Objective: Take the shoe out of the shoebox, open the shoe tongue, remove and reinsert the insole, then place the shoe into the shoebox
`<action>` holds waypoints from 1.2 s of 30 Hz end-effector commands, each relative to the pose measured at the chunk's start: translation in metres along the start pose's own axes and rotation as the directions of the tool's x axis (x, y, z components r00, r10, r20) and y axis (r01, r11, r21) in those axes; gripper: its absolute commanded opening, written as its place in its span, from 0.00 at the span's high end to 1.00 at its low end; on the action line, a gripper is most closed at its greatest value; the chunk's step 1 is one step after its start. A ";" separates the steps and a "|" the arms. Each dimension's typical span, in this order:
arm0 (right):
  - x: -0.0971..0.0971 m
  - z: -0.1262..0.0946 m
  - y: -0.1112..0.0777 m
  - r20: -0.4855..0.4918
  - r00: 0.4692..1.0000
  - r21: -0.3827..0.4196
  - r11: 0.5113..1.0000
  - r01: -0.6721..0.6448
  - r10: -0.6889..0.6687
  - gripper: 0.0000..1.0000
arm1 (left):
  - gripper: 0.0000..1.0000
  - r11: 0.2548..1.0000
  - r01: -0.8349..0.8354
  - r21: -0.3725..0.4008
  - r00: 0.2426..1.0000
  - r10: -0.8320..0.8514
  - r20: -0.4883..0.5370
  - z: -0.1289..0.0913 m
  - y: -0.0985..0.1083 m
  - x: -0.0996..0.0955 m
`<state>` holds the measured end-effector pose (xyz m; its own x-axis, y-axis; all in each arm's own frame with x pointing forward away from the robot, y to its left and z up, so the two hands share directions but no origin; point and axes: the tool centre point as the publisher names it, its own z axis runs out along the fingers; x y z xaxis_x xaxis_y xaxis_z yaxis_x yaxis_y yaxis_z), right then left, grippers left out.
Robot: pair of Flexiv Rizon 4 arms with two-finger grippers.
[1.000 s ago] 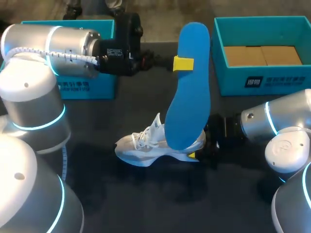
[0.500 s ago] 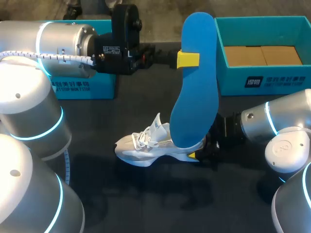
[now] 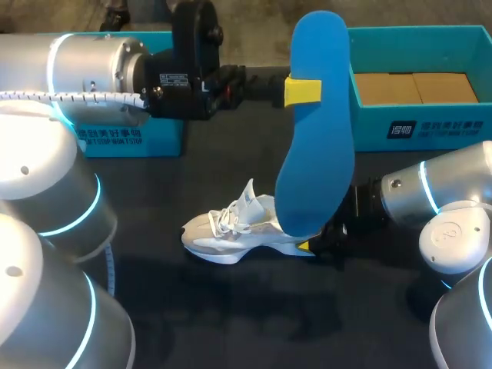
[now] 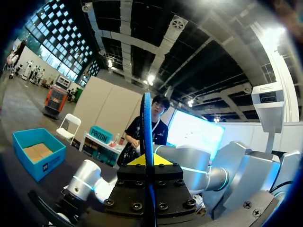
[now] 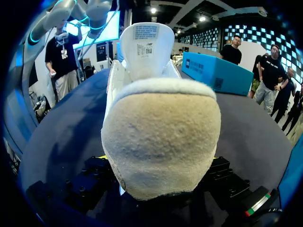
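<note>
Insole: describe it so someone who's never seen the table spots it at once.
On the black table a white shoe lies mid-table. Above its heel end stands the insole, pinched by the left gripper. It's the only bright blue, flat, foot-shaped piece; the boxes behind are teal.

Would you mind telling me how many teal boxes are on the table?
2. The left box sits at the far left, partly hidden by the left arm; the right box sits far right, open.
</note>
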<state>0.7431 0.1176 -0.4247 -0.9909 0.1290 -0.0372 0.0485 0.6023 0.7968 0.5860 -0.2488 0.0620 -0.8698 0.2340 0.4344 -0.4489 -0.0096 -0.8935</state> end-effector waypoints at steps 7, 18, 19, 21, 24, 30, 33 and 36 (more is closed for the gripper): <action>-0.002 0.003 -0.001 0.001 1.000 0.005 1.000 0.000 0.000 1.00 | 1.00 1.000 -0.009 0.027 1.000 0.008 0.004 0.001 0.006 0.007; -0.002 0.003 -0.001 0.001 1.000 0.005 1.000 0.000 0.000 1.00 | 1.00 1.000 -0.009 0.027 1.000 0.008 0.004 0.001 0.006 0.007; -0.002 0.003 -0.001 0.001 1.000 0.005 1.000 0.000 0.000 1.00 | 1.00 1.000 -0.009 0.027 1.000 0.008 0.004 0.001 0.006 0.007; -0.002 0.003 -0.001 0.001 1.000 0.005 1.000 0.000 0.000 1.00 | 1.00 1.000 -0.009 0.027 1.000 0.008 0.004 0.001 0.006 0.007; -0.002 0.003 -0.001 0.001 1.000 0.005 1.000 0.000 0.000 0.93 | 1.00 1.000 -0.009 0.027 1.000 0.008 0.004 0.001 0.006 0.007; -0.002 0.003 -0.001 0.001 1.000 0.005 1.000 0.000 0.000 0.00 | 1.00 1.000 -0.009 0.027 1.000 0.008 0.004 0.001 0.006 0.007; -0.002 0.003 -0.001 0.001 1.000 0.005 1.000 0.000 0.000 0.00 | 1.00 1.000 -0.009 0.027 1.000 0.008 0.004 0.001 0.006 0.007; -0.002 -0.003 0.001 0.006 1.000 0.024 1.000 -0.001 0.000 0.00 | 1.00 1.000 -0.009 0.027 1.000 0.008 0.004 0.001 0.006 0.007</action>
<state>0.7445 0.1166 -0.4259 -0.9907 0.1301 -0.0407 0.0468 0.6051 0.7948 0.5781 -0.2485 0.0606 -0.8742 0.2328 0.4262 -0.4460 -0.0376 -0.8943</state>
